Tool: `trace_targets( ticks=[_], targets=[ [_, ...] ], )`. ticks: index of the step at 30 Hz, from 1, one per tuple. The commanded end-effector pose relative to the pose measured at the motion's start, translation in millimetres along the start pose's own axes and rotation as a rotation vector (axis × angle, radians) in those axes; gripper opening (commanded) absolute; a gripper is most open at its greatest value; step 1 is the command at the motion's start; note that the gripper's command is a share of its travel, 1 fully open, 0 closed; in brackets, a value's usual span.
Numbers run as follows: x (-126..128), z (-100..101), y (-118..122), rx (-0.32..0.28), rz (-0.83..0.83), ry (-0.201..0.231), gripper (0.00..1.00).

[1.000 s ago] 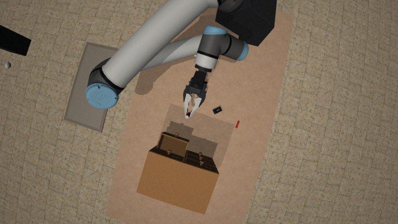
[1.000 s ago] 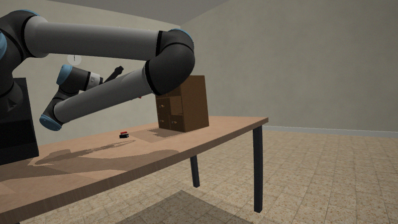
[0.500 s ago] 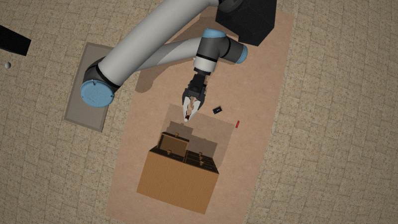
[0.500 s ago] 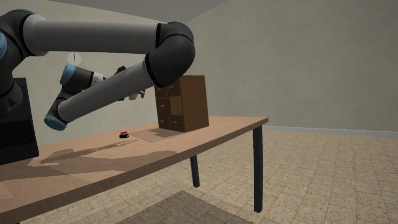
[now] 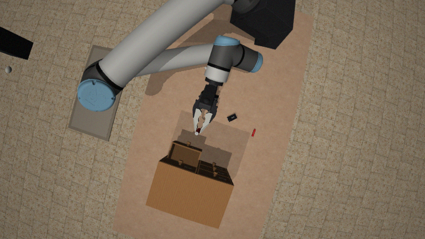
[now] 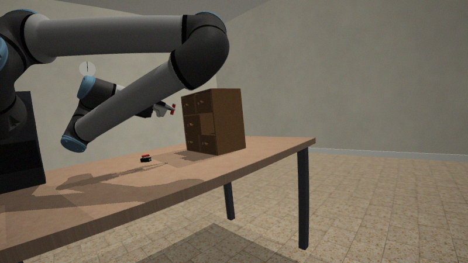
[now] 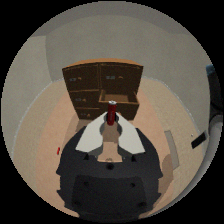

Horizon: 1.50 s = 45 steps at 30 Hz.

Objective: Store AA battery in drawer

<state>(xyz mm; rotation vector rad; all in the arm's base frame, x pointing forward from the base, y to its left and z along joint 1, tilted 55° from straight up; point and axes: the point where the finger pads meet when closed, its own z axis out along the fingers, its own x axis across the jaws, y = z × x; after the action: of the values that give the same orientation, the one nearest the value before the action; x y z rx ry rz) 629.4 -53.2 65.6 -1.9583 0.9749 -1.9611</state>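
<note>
Gripper (image 5: 201, 128) is nearly closed, clamped on the AA battery (image 7: 111, 111), raised above the table (image 6: 268, 154) just before the chest (image 5: 190, 196). One drawer (image 5: 184, 153) stands pulled out. Chest sits upright near the table's far end.

A light wooden table (image 6: 261, 154) on dark legs stands over tiled floor (image 6: 376, 209); on it the brown chest (image 6: 226, 121) sits upright; well apart lie a small black block (image 5: 232, 117) and a red piece (image 5: 253, 132).
</note>
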Motion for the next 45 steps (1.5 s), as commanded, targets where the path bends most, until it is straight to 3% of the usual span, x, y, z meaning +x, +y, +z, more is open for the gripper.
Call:
trace_targets(
  ticks=[1,45],
  targets=[
    [-0.1,9.2,-3.9,0.000,0.000,0.000,0.05],
    [-0.1,92.2,-34.1,0.000,0.000,0.000,0.05]
  ],
)
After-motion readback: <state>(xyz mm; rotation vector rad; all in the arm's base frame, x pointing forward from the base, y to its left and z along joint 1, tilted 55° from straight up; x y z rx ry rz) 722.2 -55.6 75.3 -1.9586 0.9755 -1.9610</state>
